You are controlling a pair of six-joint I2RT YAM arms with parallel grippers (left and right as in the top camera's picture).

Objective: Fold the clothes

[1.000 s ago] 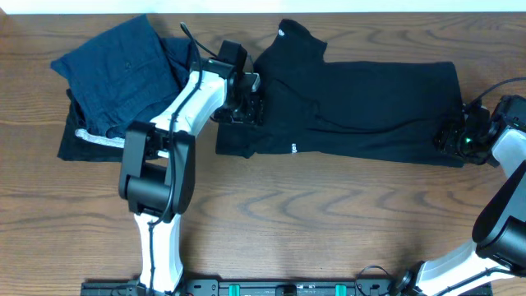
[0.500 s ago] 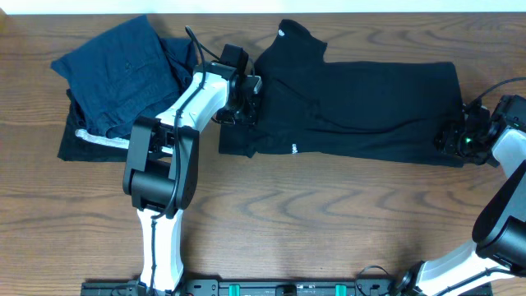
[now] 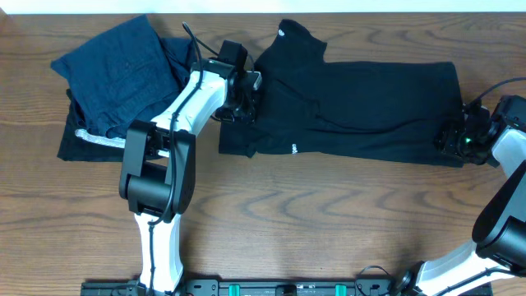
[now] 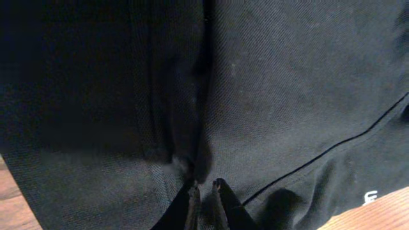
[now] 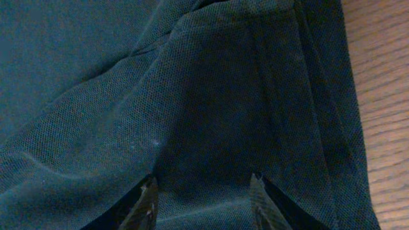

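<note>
The left end effector (image 4: 206,188) has clenched the clothes (image 3: 370,103); right end effector (image 5: 201,188): hold unclear.

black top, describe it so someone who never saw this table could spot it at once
On the wooden table, look from the middle to the right, where one big garment lies spread flat. That is the black top: plain black with a short sleeve sticking out at the top and a tiny white print, unlike the navy clothes at its left.
</note>
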